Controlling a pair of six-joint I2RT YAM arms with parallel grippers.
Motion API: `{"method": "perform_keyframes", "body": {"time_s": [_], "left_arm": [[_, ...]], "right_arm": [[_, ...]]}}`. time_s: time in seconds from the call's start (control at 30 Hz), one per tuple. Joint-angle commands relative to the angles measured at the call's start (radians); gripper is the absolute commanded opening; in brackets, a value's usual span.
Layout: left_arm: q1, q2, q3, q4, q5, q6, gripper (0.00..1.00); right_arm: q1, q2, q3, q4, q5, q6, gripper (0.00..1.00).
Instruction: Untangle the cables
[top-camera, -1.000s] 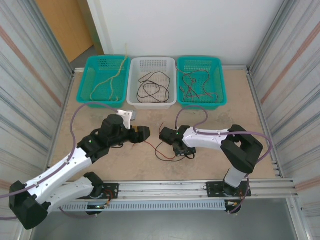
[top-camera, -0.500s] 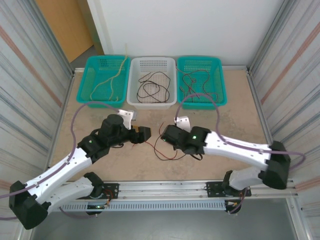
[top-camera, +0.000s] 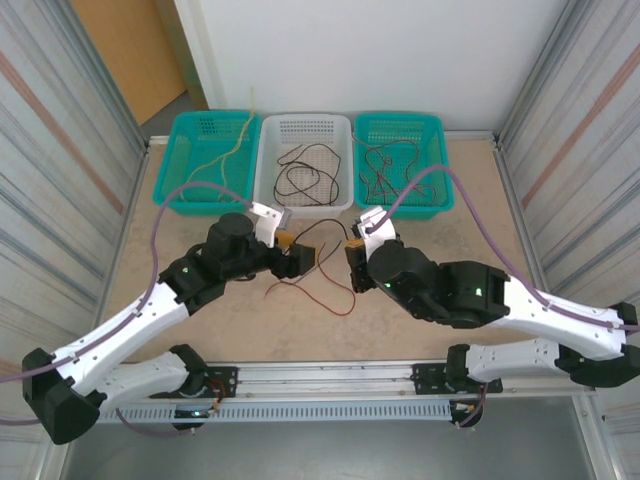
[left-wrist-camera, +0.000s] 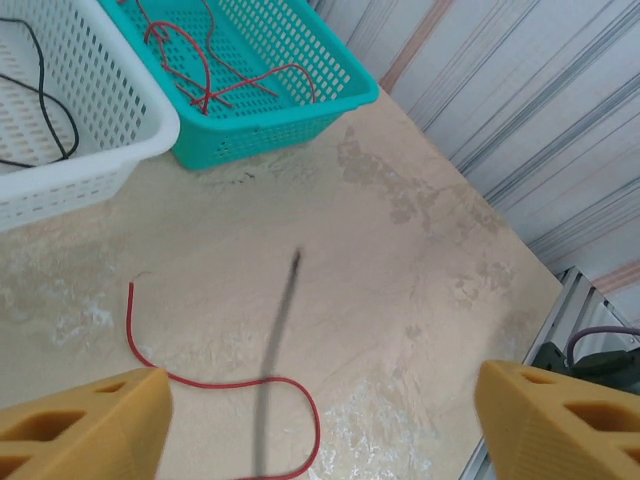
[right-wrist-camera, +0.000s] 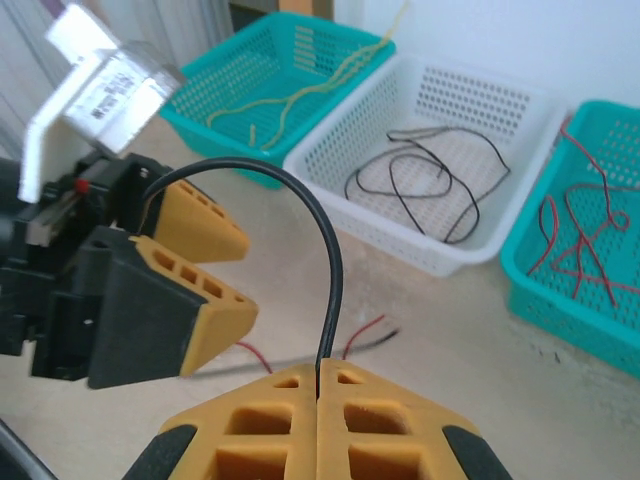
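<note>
Left gripper (top-camera: 289, 254): fingers spread, nothing pinched. The black cable (right-wrist-camera: 335, 262) passes loosely between them.

Risk: if the right arm pulls before these fingers close, the loose stretch likely slides out and drops onto the red cable (left-wrist-camera: 215, 383) lying on the table (left-wrist-camera: 420, 250), and may cross it. The cable is thin, so an off-centre close would miss it.

Black cable: long axis runs left-right between the grippers, arched, crown toward the white basket (top-camera: 268, 170).

Right gripper (right-wrist-camera: 318, 378): fingers pressed together, pinching the black cable, which leaves them upright.

teal baskets (top-camera: 195, 208) (top-camera: 405, 118): 2 | white basket (top-camera: 303, 209): 1 | arms (top-camera: 130, 335) (top-camera: 530, 305): 2 | tools (top-camera: 292, 255) (top-camera: 355, 252): 2
</note>
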Motion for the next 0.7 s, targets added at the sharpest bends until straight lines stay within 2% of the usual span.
{"method": "perform_keyframes", "body": {"time_s": [0.0, 0.17, 0.27, 0.67], "left_arm": [[-0.004, 0.002, 0.034, -0.008, 0.005, 0.056, 0.70], [-0.010, -0.028, 0.038, 0.013, 0.069, 0.047, 0.46], [-0.016, -0.056, 0.049, -0.001, 0.074, 0.036, 0.39], [-0.018, -0.101, 0.068, 0.011, 0.171, 0.014, 0.49]], "right_arm": [[0.010, -0.033, 0.023, 0.046, -0.008, -0.082, 0.00], [0.010, -0.048, 0.018, 0.041, 0.020, -0.088, 0.00], [0.010, -0.074, 0.022, 0.026, 0.043, -0.087, 0.00], [0.010, -0.089, 0.010, 0.029, 0.030, -0.072, 0.00]]}}
